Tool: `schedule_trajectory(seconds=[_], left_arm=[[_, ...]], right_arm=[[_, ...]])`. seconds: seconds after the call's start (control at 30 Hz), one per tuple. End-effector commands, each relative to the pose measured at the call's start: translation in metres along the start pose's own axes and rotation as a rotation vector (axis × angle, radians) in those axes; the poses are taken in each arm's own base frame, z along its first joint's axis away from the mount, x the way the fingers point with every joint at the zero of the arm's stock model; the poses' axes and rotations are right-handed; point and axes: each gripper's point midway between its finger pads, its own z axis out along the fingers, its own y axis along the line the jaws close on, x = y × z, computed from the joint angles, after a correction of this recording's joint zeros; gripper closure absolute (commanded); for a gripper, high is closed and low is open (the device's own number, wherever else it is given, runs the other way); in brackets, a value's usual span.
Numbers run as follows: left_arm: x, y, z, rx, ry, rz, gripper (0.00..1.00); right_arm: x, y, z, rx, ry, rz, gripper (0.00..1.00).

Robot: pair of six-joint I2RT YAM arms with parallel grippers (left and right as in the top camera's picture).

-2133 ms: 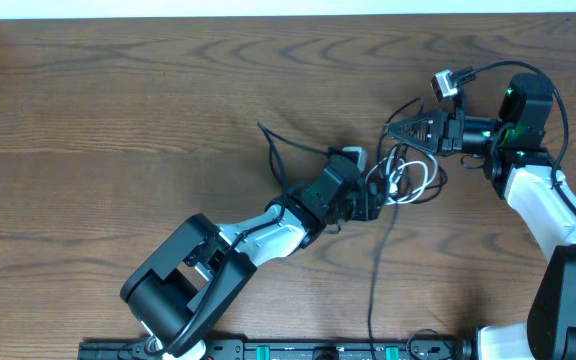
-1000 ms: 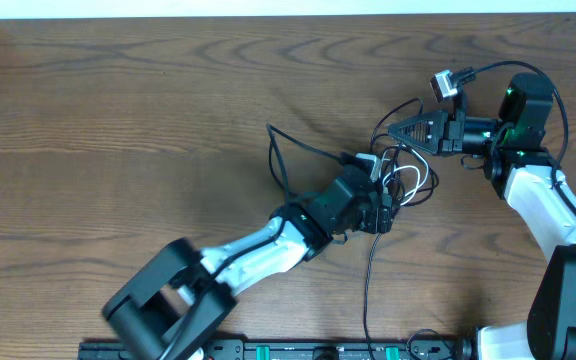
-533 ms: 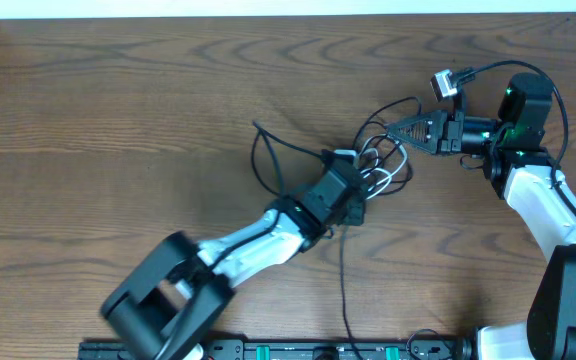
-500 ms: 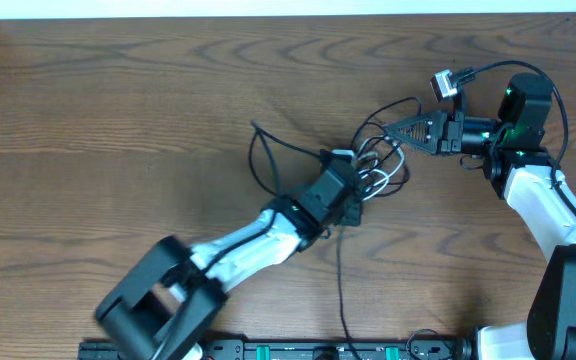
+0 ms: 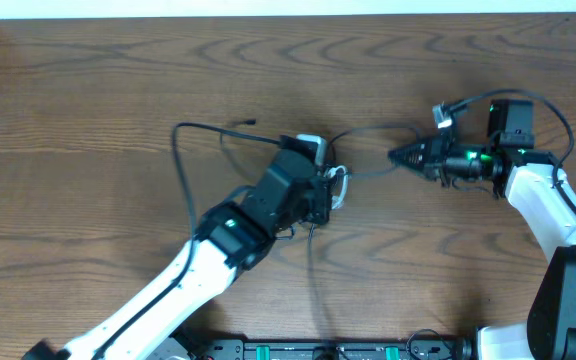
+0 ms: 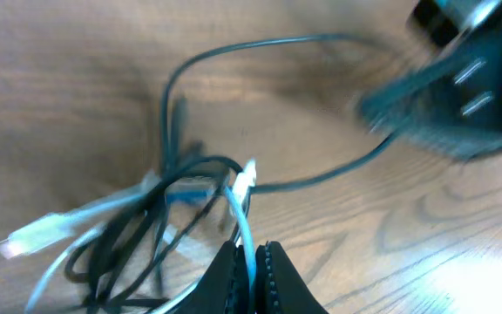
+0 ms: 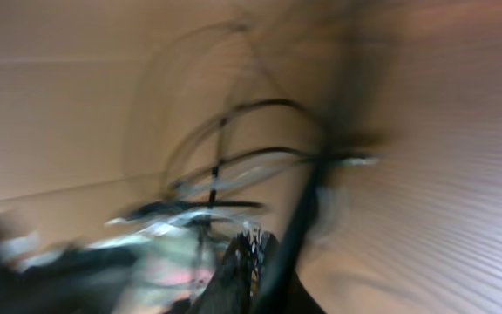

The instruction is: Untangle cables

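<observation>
My left gripper [image 5: 330, 190] is shut on the white cable [image 6: 238, 214], which runs up between its jaws in the left wrist view; one small plug [image 6: 247, 169] points up and the other [image 6: 14, 248] lies at the left. Black cables [image 6: 138, 235] are looped around the white cable. In the overhead view one black cable [image 5: 183, 150] arcs out to the left of the left gripper. Another black strand [image 5: 368, 170] stretches from the tangle to my right gripper [image 5: 396, 157], which is shut on it. The right wrist view is blurred by motion, with a dark cable [image 7: 299, 218] beside the closed jaws.
The wooden table [image 5: 88, 90] runs to a white wall at the back. The arms' base rail [image 5: 318, 350] lies along the front edge. A thicker black lead [image 5: 560, 112] loops over the right arm. One black cable [image 5: 311, 280] trails toward the front.
My left gripper closed on the white cable and dragged the tangle left. The right gripper dropped slightly, and a black strand now stretches between the two. The black loop swung out to the left.
</observation>
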Motion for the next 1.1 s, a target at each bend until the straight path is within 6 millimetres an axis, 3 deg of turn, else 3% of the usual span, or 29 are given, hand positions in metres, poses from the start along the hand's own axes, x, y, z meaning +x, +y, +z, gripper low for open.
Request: schedule_trajectory(seconds=[0.0,0.07,0.17,0.3,0.37,0.43,0.57,0.67,0.87,1.07], left_arm=[[-0.016,-0.001,-0.020,0.025,-0.061,0.008,0.93],[-0.020,-0.006,-0.027,0.070,-0.067,0.001,0.92],[-0.021,-0.011,-0.031,0.120,-0.055,-0.007,0.93],[-0.020,-0.013,-0.033,0.180,-0.027,-0.033,0.93],[-0.022,-0.014,-0.035,0.209,-0.016,-0.057,0.92],[-0.023,-0.012,-0.037,0.234,-0.004,-0.103,0.93],[-0.029,-0.014,-0.045,0.318,0.022,-0.191,0.92],[-0.043,-0.023,-0.057,0.444,0.023,-0.258,0.92],[-0.077,-0.033,-0.079,0.596,-0.032,-0.368,0.92],[-0.106,-0.031,-0.095,0.655,-0.108,-0.464,0.92]], right_arm=[[-0.008,-0.057,-0.013,0.353,-0.077,-0.099,0.92],[-0.002,-0.074,-0.020,0.454,-0.070,-0.059,0.76],[0.004,-0.084,-0.024,0.511,-0.055,-0.030,0.53],[0.013,-0.084,-0.024,0.514,-0.010,-0.056,0.34],[0.019,-0.081,-0.023,0.518,0.028,-0.090,0.31],[0.025,-0.066,-0.020,0.472,0.085,-0.162,0.30],[0.041,0.002,-0.005,0.159,0.187,-0.342,0.28],[0.052,0.041,0.006,-0.029,0.220,-0.407,0.27],[0.070,0.058,0.024,-0.084,0.282,-0.474,0.21],[0.084,0.093,0.030,-0.270,0.315,-0.533,0.20]])
